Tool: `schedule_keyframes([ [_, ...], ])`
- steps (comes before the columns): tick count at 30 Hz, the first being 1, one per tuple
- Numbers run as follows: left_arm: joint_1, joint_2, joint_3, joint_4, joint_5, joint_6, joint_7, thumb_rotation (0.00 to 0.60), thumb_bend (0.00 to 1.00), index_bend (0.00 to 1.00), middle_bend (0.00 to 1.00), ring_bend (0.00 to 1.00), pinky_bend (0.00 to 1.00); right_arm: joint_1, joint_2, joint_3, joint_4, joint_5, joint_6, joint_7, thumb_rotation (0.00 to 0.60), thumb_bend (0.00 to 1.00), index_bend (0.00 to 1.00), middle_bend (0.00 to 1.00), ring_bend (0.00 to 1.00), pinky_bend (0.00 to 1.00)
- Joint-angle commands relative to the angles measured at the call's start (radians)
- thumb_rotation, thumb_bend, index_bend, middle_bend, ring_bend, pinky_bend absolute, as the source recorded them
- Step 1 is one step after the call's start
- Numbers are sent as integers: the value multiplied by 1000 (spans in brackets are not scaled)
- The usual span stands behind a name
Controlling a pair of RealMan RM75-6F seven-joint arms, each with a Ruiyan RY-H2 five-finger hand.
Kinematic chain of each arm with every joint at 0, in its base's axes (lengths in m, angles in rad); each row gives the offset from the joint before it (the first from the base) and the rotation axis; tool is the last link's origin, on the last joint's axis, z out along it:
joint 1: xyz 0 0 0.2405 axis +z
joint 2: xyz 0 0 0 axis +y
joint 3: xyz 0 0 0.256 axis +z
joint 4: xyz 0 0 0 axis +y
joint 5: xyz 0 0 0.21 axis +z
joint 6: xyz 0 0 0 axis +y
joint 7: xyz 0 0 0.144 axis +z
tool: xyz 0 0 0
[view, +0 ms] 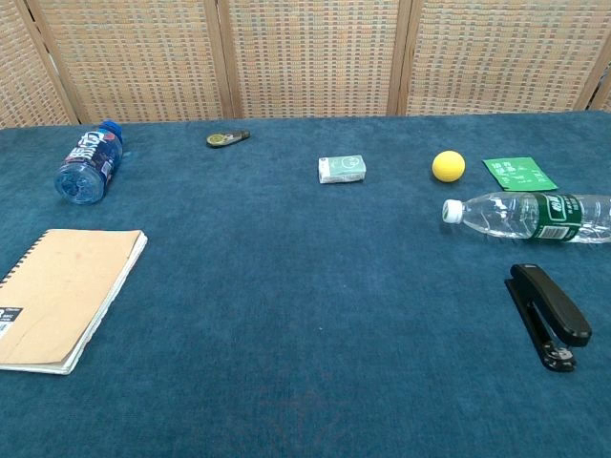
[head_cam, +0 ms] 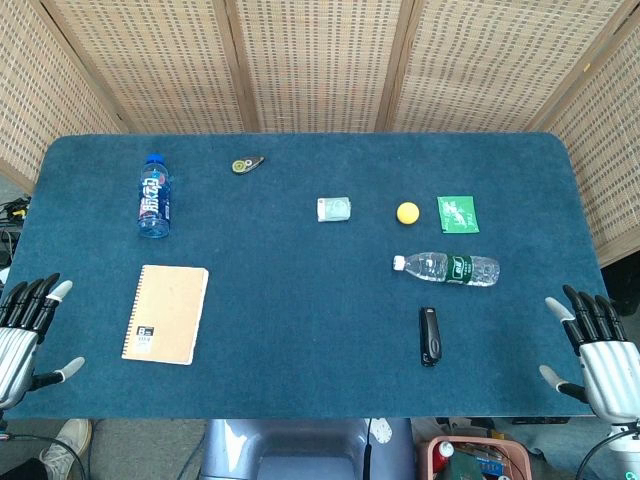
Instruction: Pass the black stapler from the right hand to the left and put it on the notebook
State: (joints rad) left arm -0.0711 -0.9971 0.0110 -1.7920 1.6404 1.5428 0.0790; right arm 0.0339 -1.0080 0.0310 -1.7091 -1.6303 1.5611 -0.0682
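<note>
Head view: stapler (head_cam: 429, 336) lies near the desk's (head_cam: 300, 380) front-right edge, notebook (head_cam: 166, 314) front-left; both hands' fingers (head_cam: 590, 315) spread, holding nothing.

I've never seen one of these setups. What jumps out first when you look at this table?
Two robot hands wait open at the near edge of the blue table, the left hand and the right hand, fingers spread, holding nothing. Near the right hand lies the black stapler, just this side of a clear bottle lying on its side. Across on the left sits the tan spiral notebook, with a blue bottle beyond it.
</note>
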Motion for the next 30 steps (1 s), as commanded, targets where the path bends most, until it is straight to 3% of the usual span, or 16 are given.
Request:
schedule_keyframes([
  [1, 0, 0, -1, 0, -3, -1, -2, 600, 0, 0, 0, 0, 0, 2, 2, -2, -3, 4, -7, -2, 600, 0, 0, 0, 0, 0],
  [9, -2, -1, -7, -2, -3, 2, -1, 600, 0, 0, 0, 0, 0, 71, -14, -19, 27, -44, -119, -42, 600, 0, 0, 0, 0, 0],
  [13, -13, -11, -16, 5, 0, -5, 5, 600, 0, 0, 0, 0, 0, 171, -82, -18, 193, -173, -167, 21, 600, 0, 8, 0, 0, 0],
  [20, -33, -31, -37, 9, -50, -42, 30, 600, 0, 0, 0, 0, 0, 381, -232, -74, 569, -420, -217, 182, 600, 0, 60, 23, 0, 3],
  [30, -58, -55, -65, -1, -141, -96, 93, 600, 0, 0, 0, 0, 0, 557, -353, -139, 793, -546, -215, 284, 600, 0, 70, 40, 0, 4],
])
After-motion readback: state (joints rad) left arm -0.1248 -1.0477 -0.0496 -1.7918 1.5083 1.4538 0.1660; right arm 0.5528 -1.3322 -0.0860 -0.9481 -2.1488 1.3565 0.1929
